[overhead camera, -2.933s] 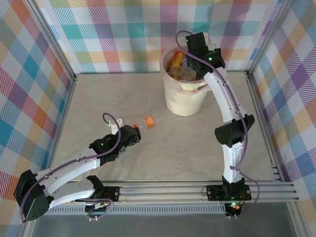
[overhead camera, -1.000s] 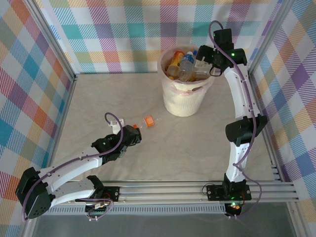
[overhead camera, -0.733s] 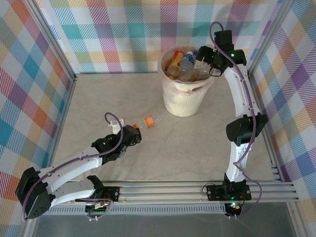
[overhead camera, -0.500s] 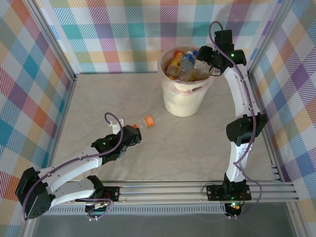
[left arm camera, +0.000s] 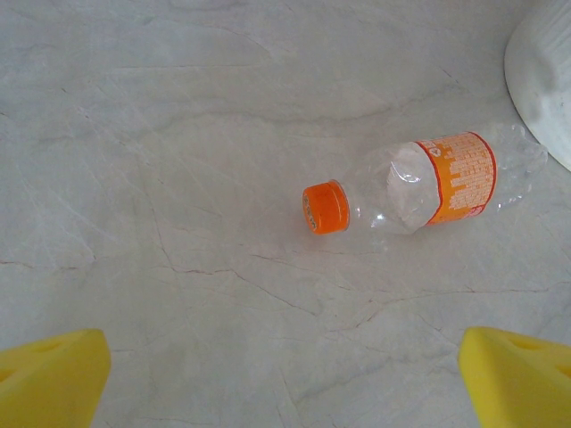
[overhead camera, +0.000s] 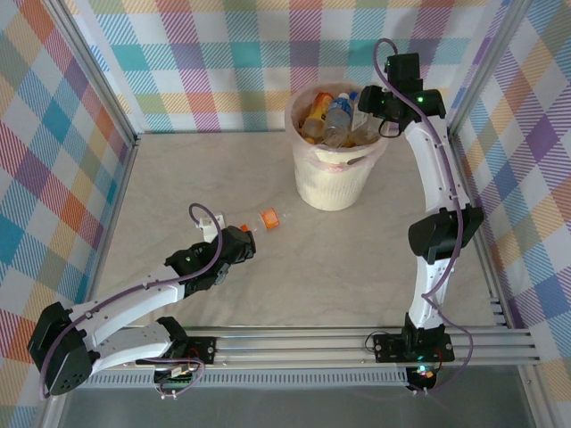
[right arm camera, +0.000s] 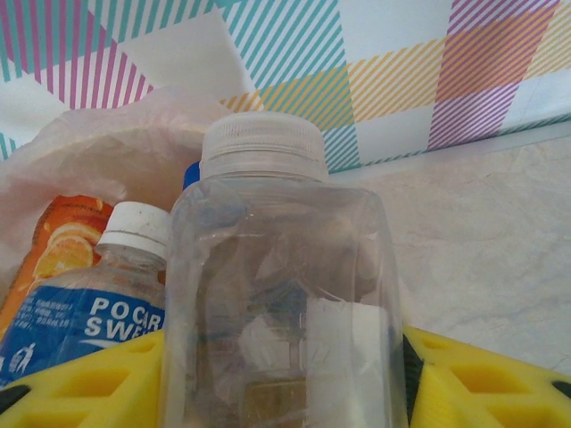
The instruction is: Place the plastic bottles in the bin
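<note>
Seen from above, a pale marble-patterned table sits inside walls of pastel plaid. Two white robot arms rise from its near edge.

The bin – a cream round pail with a pinkish bag liner folded over its rim – stands at the far side of the table, right of centre. It holds a heap of plastic bottles, among them one with a blue label and one with an orange label.

The right arm reaches up and over to the bin's right rim, and the right tool points in over the heap. From its wrist camera, a clear bottle with a pale ribbed cap stands between the yellow fingers and touches both pads, so the tool is clamped on it. Just beside this bottle on the left are a blue-labelled bottle with a white cap and an orange-labelled bottle, with the crumpled liner behind them.

The left arm stretches low across the table's near left. One orange-capped bottle lies on its side on the bare table, outside the bin, its cap towards the arm. The left tool sits just short of that cap – its yellow fingertips stand wide apart, touching nothing.
</note>
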You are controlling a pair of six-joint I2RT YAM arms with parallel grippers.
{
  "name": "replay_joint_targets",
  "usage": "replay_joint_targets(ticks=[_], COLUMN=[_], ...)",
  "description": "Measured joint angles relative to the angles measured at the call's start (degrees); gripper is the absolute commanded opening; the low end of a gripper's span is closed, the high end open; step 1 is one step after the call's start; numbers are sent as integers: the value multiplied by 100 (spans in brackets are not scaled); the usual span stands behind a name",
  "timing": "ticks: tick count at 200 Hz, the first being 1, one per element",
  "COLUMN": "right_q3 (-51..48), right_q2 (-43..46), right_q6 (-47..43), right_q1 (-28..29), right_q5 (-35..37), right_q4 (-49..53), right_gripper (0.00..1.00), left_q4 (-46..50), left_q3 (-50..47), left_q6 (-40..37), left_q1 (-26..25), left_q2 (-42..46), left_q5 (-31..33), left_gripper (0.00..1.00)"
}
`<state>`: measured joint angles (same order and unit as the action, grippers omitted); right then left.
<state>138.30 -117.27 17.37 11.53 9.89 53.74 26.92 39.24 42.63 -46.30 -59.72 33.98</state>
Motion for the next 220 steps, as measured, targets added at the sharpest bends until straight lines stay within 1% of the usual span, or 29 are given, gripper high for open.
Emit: replay_joint_targets(ticks=[32,81,114,119,133,145,165,175,201,220], right_q3=[273,852,866,866,866,866,874,883,905,905], right_q2=[-2,-210,-538,-590,-697,-710,-710,-710,-702,-649], right_q6=[-332,-796,-922,-938,-1045,-1104,-1128,-1104,-1025,-901], right_q1=[254,848,916,916,933,962,966,962,874,841], right_q5=[450,1939,2605,2723,2933,3062,3101,3012,2621,2197], right_q4=[302,804,831,826,802,807,811,828,892,916], right_gripper=[57,57,57,58,65,68,76,79,80,80], left_q4=[0,2,2,2,4,11,9,9,17,24], left_q3=[2,15,44,46,52,76,107,114,155,221], left_q6=[0,0,0,0,0,0,0,0,-2,-7], left_q1=[0,0,0,0,0,0,0,0,0,0], left_q2=[0,-7,-7,-7,-7,-7,-9,-13,-70,-87], left_q5=[0,0,0,-2,-2,0,-2,0,0,0], left_gripper=[100,100,100,100,100,100,100,100,100,100])
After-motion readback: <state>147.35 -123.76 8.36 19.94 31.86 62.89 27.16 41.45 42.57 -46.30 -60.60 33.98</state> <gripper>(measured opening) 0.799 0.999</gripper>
